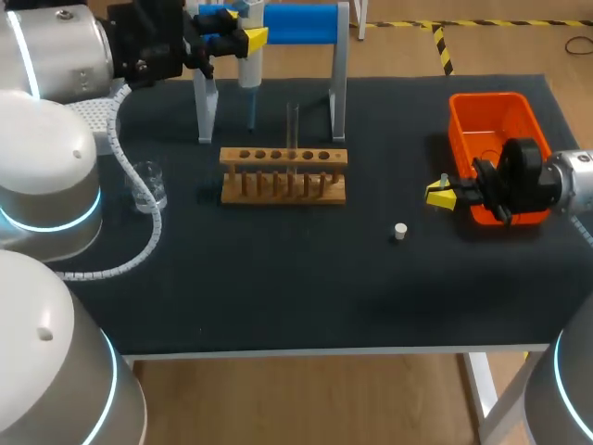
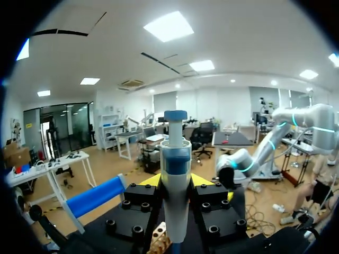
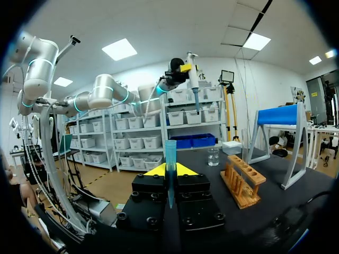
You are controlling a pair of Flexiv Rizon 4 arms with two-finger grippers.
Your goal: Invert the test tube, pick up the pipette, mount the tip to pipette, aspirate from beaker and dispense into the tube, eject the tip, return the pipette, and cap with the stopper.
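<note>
My left gripper (image 1: 248, 39) is at the back left, beside the blue-topped stand (image 1: 298, 23), shut on the white pipette (image 1: 250, 69), which hangs upright. In the left wrist view the pipette (image 2: 176, 174) stands between the yellow tips of the gripper (image 2: 176, 182). My right gripper (image 1: 442, 196) hovers at the right, in front of the orange bin, shut on a blue pipette tip (image 3: 170, 159) that points down between the fingers (image 3: 169, 170). A clear test tube (image 1: 292, 130) stands upright in the wooden rack (image 1: 283, 173). The glass beaker (image 1: 148, 185) sits left of the rack. A white stopper (image 1: 400, 231) lies on the mat.
The orange bin (image 1: 491, 139) stands at the right edge behind my right gripper. A white cable conduit (image 1: 139, 246) loops across the left of the dark mat. The stand's grey legs (image 1: 338, 102) rise behind the rack.
</note>
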